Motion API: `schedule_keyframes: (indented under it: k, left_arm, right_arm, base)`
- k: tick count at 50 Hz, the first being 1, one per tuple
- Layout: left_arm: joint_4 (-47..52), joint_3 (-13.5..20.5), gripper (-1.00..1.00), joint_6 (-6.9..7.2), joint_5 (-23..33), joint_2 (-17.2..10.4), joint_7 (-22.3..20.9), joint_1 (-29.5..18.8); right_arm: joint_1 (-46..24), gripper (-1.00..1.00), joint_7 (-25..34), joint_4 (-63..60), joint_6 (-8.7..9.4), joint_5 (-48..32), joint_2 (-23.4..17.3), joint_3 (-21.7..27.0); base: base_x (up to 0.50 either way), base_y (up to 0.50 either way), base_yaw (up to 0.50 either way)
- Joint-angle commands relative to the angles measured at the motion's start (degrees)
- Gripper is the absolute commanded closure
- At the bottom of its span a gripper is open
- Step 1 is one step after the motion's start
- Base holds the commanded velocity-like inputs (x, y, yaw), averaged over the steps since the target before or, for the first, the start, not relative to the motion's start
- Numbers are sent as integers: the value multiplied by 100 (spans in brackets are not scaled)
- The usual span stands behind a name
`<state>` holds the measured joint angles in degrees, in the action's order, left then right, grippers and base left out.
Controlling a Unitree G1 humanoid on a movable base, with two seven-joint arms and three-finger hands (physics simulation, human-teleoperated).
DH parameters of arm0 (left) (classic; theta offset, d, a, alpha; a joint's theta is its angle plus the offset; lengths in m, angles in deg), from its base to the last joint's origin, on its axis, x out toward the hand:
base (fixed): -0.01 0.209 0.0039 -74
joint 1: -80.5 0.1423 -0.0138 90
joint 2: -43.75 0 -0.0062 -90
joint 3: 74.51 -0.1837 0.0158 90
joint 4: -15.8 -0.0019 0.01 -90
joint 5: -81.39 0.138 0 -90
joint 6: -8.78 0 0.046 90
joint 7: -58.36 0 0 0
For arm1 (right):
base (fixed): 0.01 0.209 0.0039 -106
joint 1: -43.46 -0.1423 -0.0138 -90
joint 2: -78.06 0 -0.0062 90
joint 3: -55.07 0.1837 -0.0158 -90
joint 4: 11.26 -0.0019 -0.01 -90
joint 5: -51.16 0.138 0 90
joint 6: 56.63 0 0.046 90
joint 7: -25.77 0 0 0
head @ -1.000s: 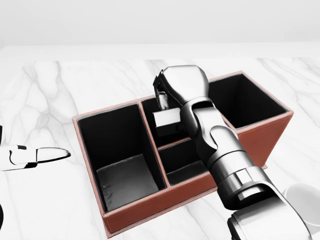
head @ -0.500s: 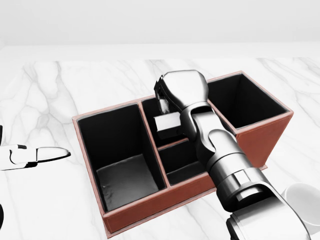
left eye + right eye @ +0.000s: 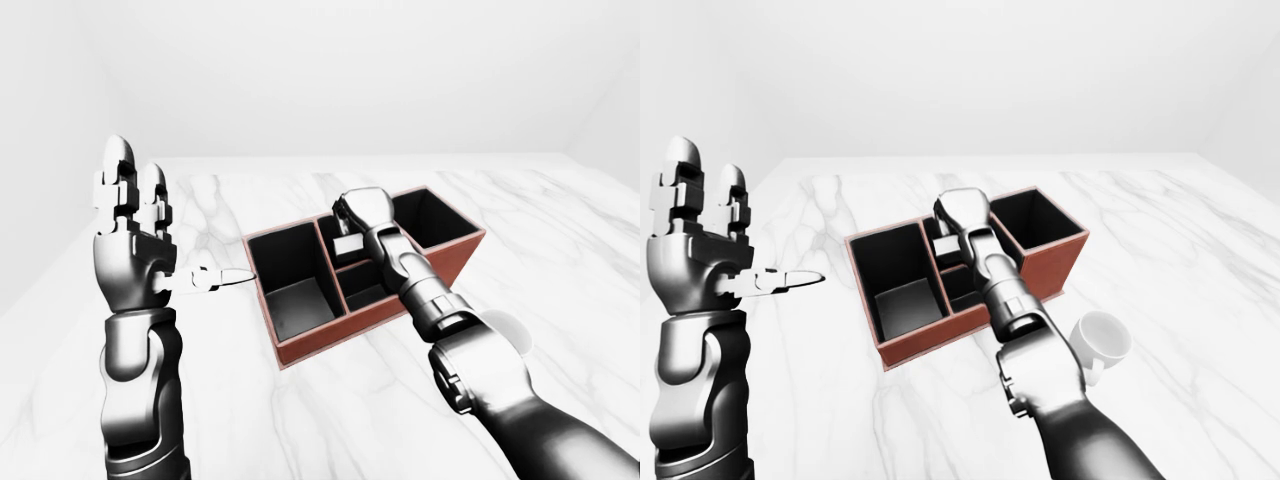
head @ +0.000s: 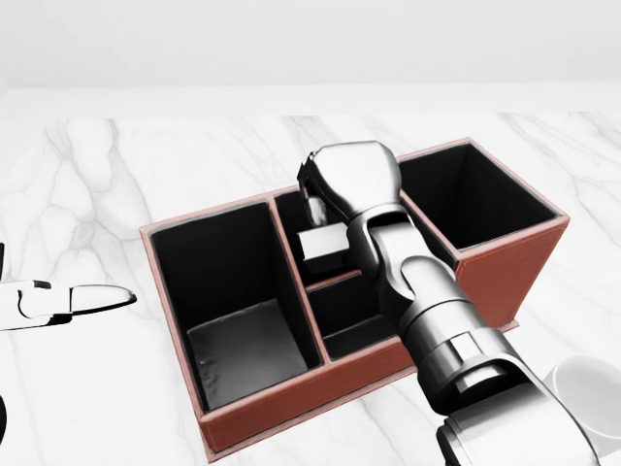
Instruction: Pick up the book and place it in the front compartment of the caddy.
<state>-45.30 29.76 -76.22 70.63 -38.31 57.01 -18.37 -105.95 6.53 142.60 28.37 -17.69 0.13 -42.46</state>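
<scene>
Book: small, pale, flat-faced block, smooth and unmarked, no title or print legible at this size. Held upright over the caddy, inside the mouth of the upper of its two small middle compartments, just above the thin divider that splits them. Gripped from above by the right hand, fingers closed around its top edge; fingertips partly hidden behind the glossy metallic knuckle housing.

Caddy: rectangular box, matte reddish-brown outer walls with a leather-like look, black lining, thin straight partitions. Four compartments: one large at the head view's left, one large at its right, two small stacked between. Grey flat floor panel visible in the left large compartment. No logo or lettering seen anywhere on it.

Beneath the caddy, white marble tabletop with soft grey veining, polished.

Well to the caddy's left, left hand raised upright, fingers spread and extended, thumb pointing toward the caddy, holding nothing. Dark chrome segmented joints.

Just off the caddy's lower right corner, white mug, round, smooth, plain, standing on the marble beside the right forearm.
</scene>
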Motion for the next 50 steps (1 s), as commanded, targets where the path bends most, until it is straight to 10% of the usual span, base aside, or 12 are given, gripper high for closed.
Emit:
schedule_keyframes:
  k: [1, 5, 6, 7, 8, 50]
  left_arm:
    - [-5, -1, -100, 0, 0, 0, 3, -2]
    - [-10, -2, -100, 0, 1, -2, 3, -8]
    - [1, 2, -100, 0, -3, -4, 4, -9]
    - [2, 2, -100, 0, -4, -4, 5, -9]
    - [6, -1, -100, 0, -1, -3, 7, -5]
    - [0, 20, -100, 0, -16, -13, 16, -24]
  right_arm:
    - [-34, 100, -253, -36, 0, -165, 12, 41]
    - [-35, 100, -200, -65, 0, -171, 7, 49]
    - [-22, 53, -82, -109, 0, -151, 5, 57]
    - [-16, 53, -70, -122, 0, -150, 5, 58]
    - [-22, -100, -177, -58, 0, -210, -5, 20]
    - [434, -100, 683, -1325, 0, 364, -49, 249]
  base:
    - [0, 0, 0]
    - [0, 0, 0]
    - [0, 0, 0]
    - [0, 0, 0]
    - [0, 0, 0]
    - [0, 0, 0]
